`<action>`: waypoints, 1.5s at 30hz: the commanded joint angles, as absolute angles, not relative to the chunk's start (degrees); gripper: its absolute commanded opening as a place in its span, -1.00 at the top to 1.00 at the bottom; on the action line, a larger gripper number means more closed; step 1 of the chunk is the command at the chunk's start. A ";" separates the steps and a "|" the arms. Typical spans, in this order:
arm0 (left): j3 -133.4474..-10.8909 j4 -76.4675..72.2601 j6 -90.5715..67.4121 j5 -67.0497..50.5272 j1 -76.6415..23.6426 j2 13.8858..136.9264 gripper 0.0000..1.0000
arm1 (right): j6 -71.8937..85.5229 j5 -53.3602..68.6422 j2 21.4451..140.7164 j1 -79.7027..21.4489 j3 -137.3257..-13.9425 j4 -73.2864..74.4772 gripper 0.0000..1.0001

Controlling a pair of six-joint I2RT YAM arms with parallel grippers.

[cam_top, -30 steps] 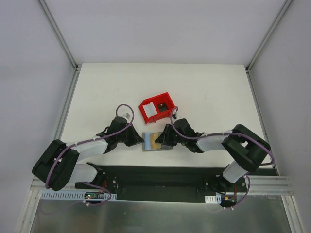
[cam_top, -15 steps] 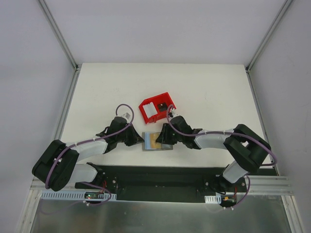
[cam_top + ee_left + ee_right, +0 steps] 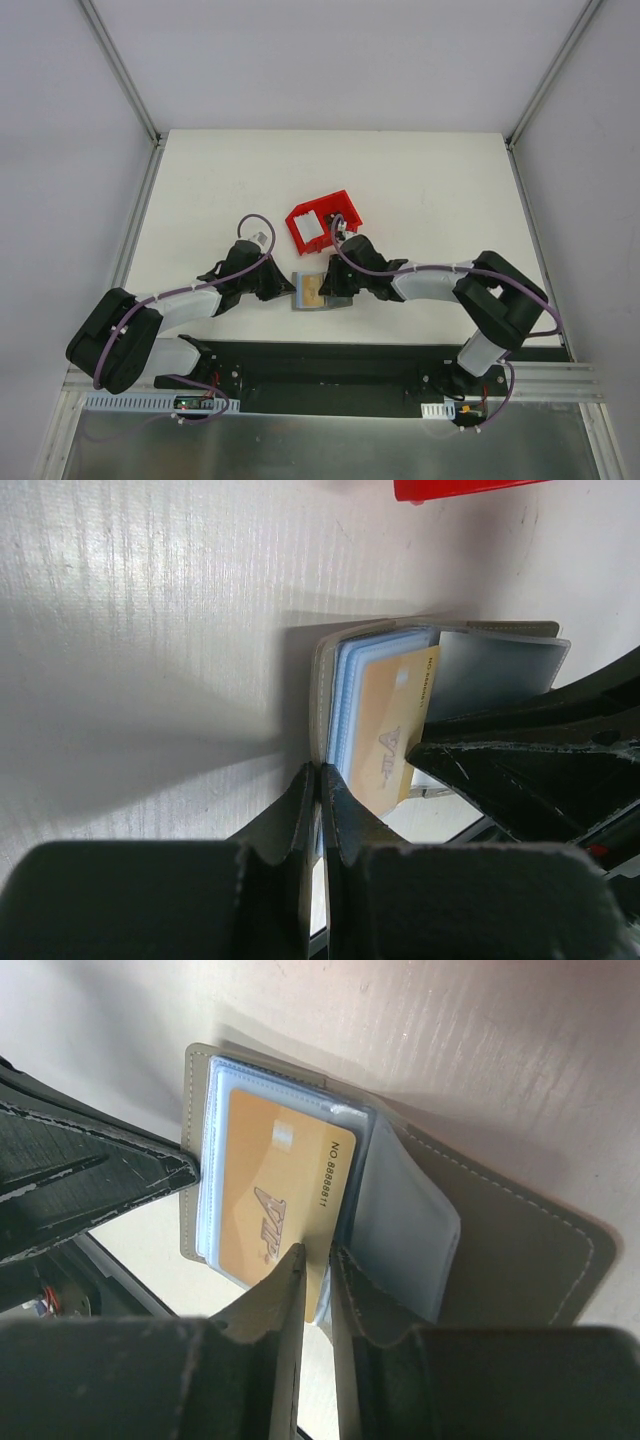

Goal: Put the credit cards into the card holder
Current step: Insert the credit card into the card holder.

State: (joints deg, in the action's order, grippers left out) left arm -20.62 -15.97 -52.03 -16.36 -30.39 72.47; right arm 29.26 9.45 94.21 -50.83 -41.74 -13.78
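Near the front edge of the white surface [image 3: 430,190], between the two arms, the holder [image 3: 510,1250] lies open and flat, its grey cover spread to either side and a stack of clear sleeves [image 3: 345,680] showing inside. On top of the stack sits the gold card [image 3: 275,1195], printed face up, most of it inside the top sleeve and one long edge sticking out past it. From the left, the left end effector [image 3: 318,790] comes in low, its fingers pressed together on the thin edge of the holder's cover and pinning that side down. From the right, the right end effector [image 3: 315,1270] meets it, its fingers pinching the protruding edge of the gold card, with a loose clear sleeve lying just beside them. The two end effectors are near each other over the holder but apart. Just behind the holder, farther from the arms, stands the red bin [image 3: 322,206], turned at an angle; a white card [image 3: 311,229] shows in its left half, and something darker in its right half is too small to make out.
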 commanded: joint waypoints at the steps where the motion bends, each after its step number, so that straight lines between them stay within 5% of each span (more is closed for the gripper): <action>1: -21.88 -16.61 -51.86 -17.40 -30.94 72.51 1.00 | 27.25 12.74 95.36 -51.50 -45.52 -14.50 0.65; 20: -21.88 -15.91 -51.50 -16.87 -30.85 72.25 1.00 | 27.86 10.63 92.81 -50.80 -44.47 -13.27 0.32; 30: -22.24 -15.82 -51.50 -17.14 -30.85 72.25 1.00 | 27.33 14.50 95.27 -51.94 -47.20 -14.77 0.72; 37: -22.06 -15.82 -51.42 -16.96 -30.85 71.54 1.00 | 27.07 15.12 95.72 -51.77 -47.64 -14.51 0.62; 45: -21.97 -14.77 -51.15 -16.52 -30.85 69.35 1.00 | 22.94 3.88 89.22 -51.33 -48.16 -3.79 0.21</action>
State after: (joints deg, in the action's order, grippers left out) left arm -20.64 -14.50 -51.70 -16.14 -30.41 71.66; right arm 26.15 9.67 94.41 -51.00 -45.17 -9.02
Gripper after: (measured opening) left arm 0.007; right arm 0.368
